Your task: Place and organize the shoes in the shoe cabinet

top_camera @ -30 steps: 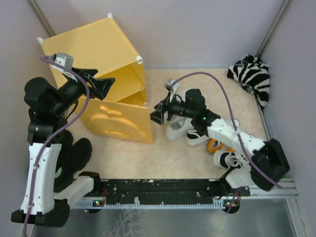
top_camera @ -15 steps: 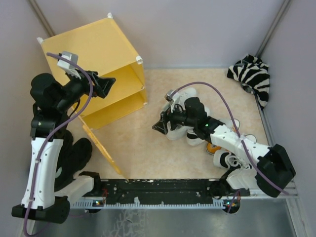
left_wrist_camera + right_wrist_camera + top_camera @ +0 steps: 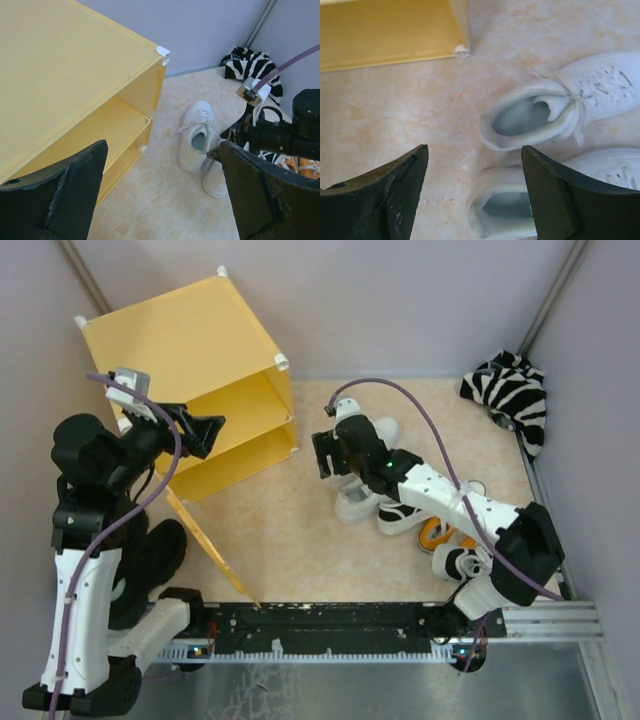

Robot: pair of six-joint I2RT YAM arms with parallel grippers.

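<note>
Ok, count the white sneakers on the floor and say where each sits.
2 clearly: one white sneaker lies right of the open yellow shoe cabinet, its mate beside it, under the right arm. More may be hidden among the shoes near that arm's base.

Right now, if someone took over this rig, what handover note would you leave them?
Left hand: open, empty, raised in front of the shoe cabinet.
Right hand: open, empty, hovering over the white shoes.
Cabinet door is swung open; both shelves look empty.
All shoes are on the floor: the white pair nearest the cabinet, black-and-white ones and an orange pair under the right arm.
Done: door opened. Left: every shoe needs placing inside.
</note>
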